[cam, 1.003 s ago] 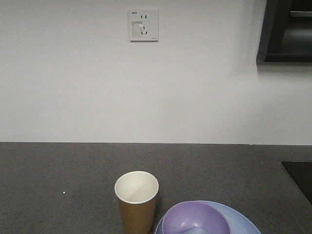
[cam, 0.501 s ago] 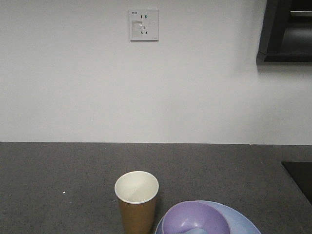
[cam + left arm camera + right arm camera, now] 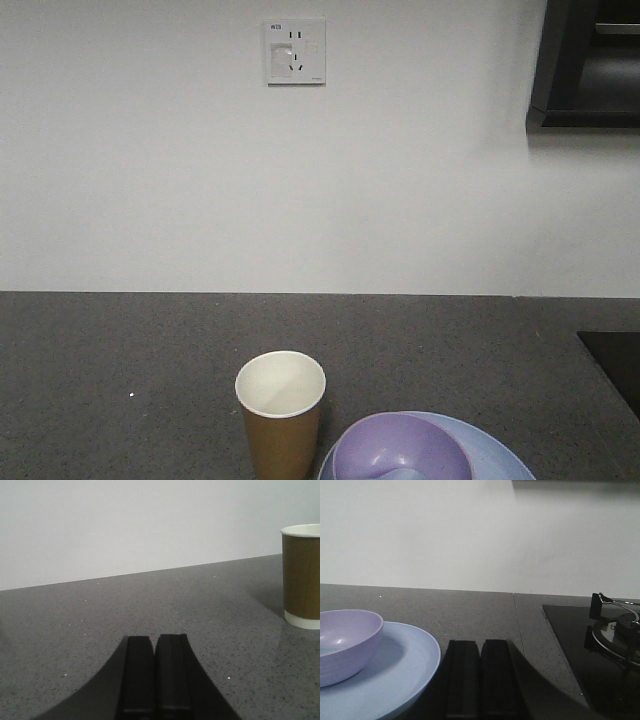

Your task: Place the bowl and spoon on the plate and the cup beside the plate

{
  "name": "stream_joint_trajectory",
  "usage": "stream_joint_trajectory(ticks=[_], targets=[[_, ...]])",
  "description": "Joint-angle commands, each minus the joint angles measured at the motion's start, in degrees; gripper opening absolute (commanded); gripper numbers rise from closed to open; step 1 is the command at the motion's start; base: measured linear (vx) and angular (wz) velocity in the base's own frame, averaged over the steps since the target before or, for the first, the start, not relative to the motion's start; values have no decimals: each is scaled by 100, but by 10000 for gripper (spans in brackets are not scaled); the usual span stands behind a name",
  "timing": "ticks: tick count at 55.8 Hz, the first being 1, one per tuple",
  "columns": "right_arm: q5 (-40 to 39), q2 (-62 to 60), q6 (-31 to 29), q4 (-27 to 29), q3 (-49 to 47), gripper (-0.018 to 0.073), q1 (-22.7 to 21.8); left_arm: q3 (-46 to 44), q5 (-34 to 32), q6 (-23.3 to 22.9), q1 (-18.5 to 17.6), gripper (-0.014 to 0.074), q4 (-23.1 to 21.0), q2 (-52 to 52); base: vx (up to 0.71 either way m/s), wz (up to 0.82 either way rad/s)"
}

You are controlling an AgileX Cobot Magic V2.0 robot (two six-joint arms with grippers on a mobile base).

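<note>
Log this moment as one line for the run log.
left gripper shut, empty | right gripper shut, empty | bowl on plate | cup beside plate

Matt speckled stone counter (image 3: 120,380)

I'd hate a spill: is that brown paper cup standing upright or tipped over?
Upright. The brown paper cup stands on its base on the dark counter, its round white mouth facing up; the left wrist view shows straight sides.
</note>
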Motion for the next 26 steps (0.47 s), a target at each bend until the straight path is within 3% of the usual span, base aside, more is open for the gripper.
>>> stream_joint_trajectory(ticks=[1,26], targets=[[-477,-30,-21,-45,17,-8,-37,-150,-468,-1,3,1,-17,-93,0,0],[-477,-30,-21,-45,17,-8,-37,-150,-468,-1,3,1,-17,-93,0,0]])
